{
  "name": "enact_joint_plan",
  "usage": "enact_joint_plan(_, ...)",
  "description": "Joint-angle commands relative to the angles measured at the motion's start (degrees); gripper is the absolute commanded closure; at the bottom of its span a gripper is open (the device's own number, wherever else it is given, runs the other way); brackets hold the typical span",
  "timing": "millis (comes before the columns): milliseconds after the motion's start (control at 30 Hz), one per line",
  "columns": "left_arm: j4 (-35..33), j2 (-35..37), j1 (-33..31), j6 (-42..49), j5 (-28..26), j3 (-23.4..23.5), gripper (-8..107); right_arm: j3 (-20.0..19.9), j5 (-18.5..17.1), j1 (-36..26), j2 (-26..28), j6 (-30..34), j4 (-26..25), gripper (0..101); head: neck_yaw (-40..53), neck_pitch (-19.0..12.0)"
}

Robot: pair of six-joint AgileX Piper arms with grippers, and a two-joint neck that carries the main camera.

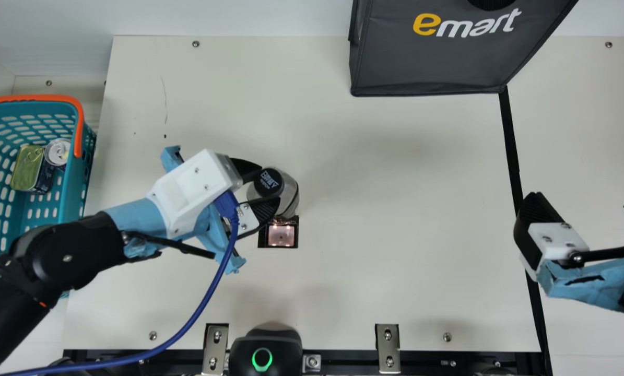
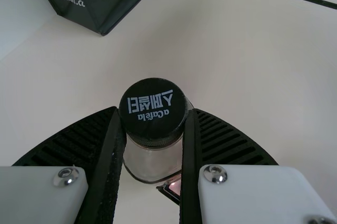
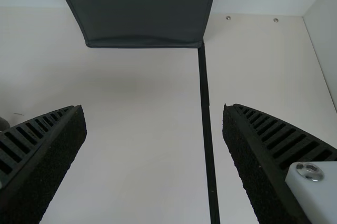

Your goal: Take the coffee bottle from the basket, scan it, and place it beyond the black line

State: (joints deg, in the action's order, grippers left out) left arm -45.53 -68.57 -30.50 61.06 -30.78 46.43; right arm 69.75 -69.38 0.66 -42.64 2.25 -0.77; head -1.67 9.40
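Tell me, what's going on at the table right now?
The left hand is closed on the coffee bottle near its cap, with the bottle right by the lit scanner window. The bottle is out of the basket but not yet beyond the black line; I can't tell whether it has scanned. The right hand is open and empty near that line.

The left arm (image 1: 84,248) is black, with a small orange-red mark (image 1: 43,304), a light blue section (image 1: 137,216) and a boxy white housing (image 1: 191,188) dotted with screws; it carries a blue cable (image 1: 233,235) and a thinner black one. The right arm (image 1: 591,287) is light blue, with a ragged dark patch and a black rod (image 1: 607,254); the left gripper (image 1: 270,184) and right gripper (image 1: 583,200) have black ribbed fingers (image 3: 271,134), white mounts and silvery screws.
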Motion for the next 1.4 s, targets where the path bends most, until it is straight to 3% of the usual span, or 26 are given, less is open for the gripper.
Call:
enact_joint_plan(0,0.3,0.1,-0.1,-0.3,-0.1,-0.1,89,0.0,0.0,0.0,0.0,0.0,0.0,10,0.1,-1.5)
enact_joint_plan(1167,-1.3,-0.9,0.5,0.0,2.2,-2.3,89,0.0,0.0,0.0,0.0,0.0,0.0,10,0.1,-1.5)
enact_joint_plan(1367,-1.3,-0.8,0.1,-0.5,2.8,-2.4,71,0.0,0.0,0.0,0.0,0.0,0.0,10,0.1,-1.5)
